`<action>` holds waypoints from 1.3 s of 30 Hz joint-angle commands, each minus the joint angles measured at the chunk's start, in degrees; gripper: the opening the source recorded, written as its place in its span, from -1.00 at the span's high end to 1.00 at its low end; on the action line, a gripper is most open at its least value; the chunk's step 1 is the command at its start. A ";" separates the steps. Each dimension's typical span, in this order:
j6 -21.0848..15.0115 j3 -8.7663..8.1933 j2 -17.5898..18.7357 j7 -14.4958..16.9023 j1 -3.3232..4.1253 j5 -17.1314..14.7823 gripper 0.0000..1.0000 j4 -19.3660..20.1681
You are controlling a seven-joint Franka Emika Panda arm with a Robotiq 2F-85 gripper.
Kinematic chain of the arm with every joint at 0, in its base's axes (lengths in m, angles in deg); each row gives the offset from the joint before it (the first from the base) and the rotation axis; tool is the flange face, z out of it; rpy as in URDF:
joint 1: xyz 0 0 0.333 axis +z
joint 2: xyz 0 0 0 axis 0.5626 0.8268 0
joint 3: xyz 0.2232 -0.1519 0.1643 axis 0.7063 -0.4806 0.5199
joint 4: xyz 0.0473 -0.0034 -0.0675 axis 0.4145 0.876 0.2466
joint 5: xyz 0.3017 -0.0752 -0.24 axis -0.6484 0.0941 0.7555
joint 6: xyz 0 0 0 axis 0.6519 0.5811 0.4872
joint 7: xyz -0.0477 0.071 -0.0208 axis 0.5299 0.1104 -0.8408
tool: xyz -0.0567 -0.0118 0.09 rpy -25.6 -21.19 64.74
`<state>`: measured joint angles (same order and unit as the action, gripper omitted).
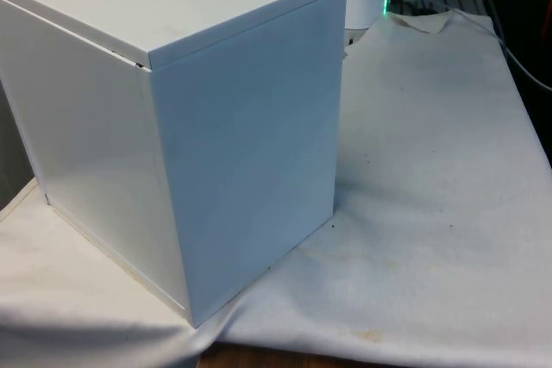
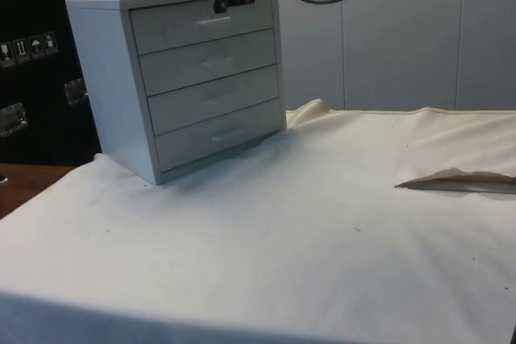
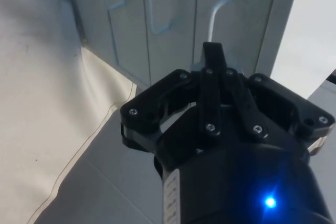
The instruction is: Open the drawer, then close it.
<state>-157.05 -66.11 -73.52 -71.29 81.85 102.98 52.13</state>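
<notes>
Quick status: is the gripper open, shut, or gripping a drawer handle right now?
Black two-finger gripper: shut, holding nothing, just in front of the top drawer handle of the white four-drawer chest.

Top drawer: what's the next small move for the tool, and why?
Probably ease the tool straight in onto the top drawer's handle. All four drawers of the chest look flush, so nothing is opened yet. The side view puts the tool at the top drawer, and the wrist view shows the handle just ahead of it, not yet gripped.
</notes>
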 commanded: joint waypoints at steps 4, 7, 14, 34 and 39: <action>2.41 1.78 -2.81 -0.97 -0.34 1.26 1.00 1.60; 3.84 2.69 -4.41 -1.43 -0.34 1.43 1.00 2.64; 7.05 4.87 -8.14 -2.86 -0.29 1.95 1.00 5.10; 11.23 8.31 -12.55 -5.84 -0.06 1.95 1.00 8.42; 11.23 8.31 -12.55 -5.84 -0.06 1.89 0.81 8.42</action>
<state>-145.82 -57.86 -86.06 -77.13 81.79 104.82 60.55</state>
